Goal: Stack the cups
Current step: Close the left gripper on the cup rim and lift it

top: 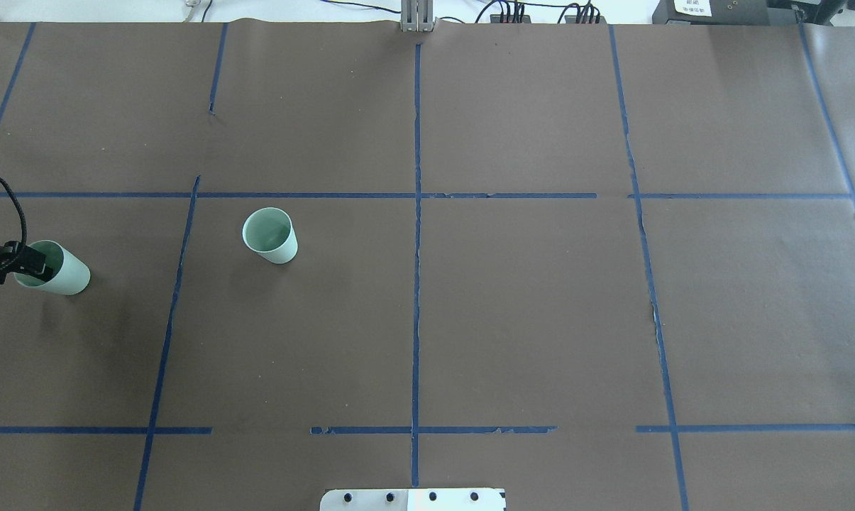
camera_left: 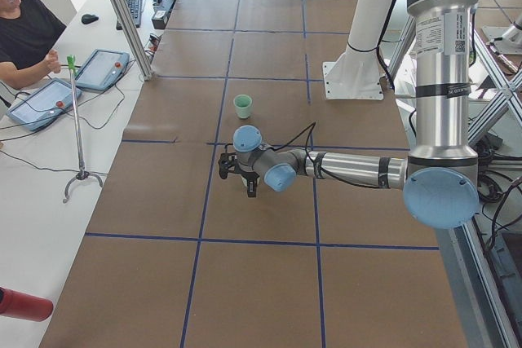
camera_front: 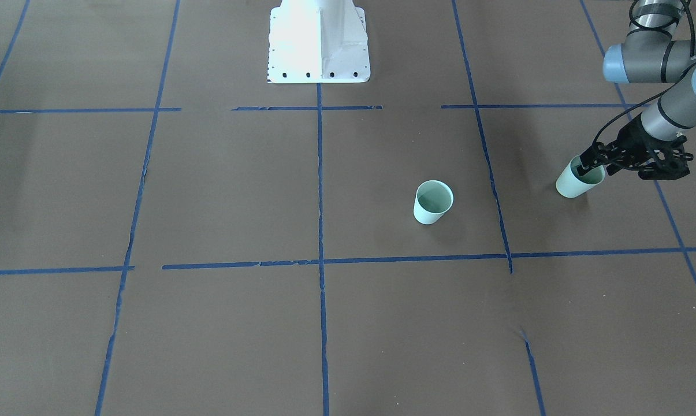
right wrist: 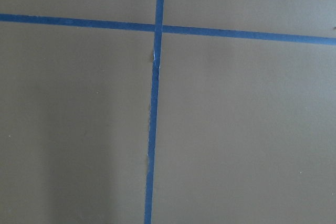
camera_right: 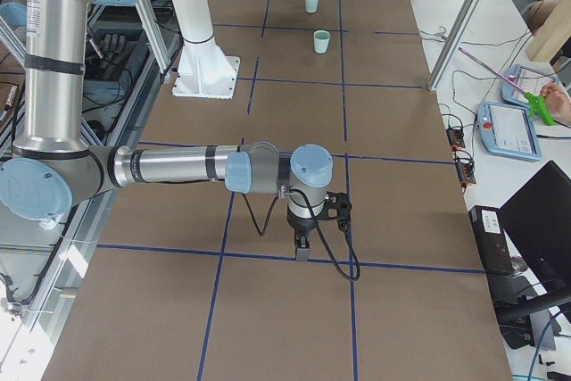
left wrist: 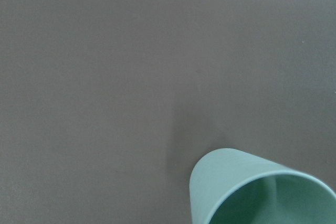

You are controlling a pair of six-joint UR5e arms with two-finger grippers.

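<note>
One pale mint-green cup (camera_front: 433, 202) stands upright and alone on the brown paper; it also shows in the overhead view (top: 269, 235) and in both side views (camera_left: 243, 106) (camera_right: 321, 41). My left gripper (camera_front: 588, 168) is closing on the rim of the second cup (camera_front: 573, 184), one finger inside it, near the table's left end. That cup (top: 62, 273) stands upright on the paper. The left wrist view shows its rim and wall (left wrist: 247, 177). My right gripper (camera_right: 302, 252) shows only in the exterior right view, over a tape line; I cannot tell whether it is open or shut.
The robot's white base (camera_front: 319, 40) stands at the table's robot side. Blue tape lines (top: 416, 284) divide the brown paper into squares. An operator (camera_left: 24, 30) sits at a side table with tablets (camera_left: 102, 68) beyond the far edge.
</note>
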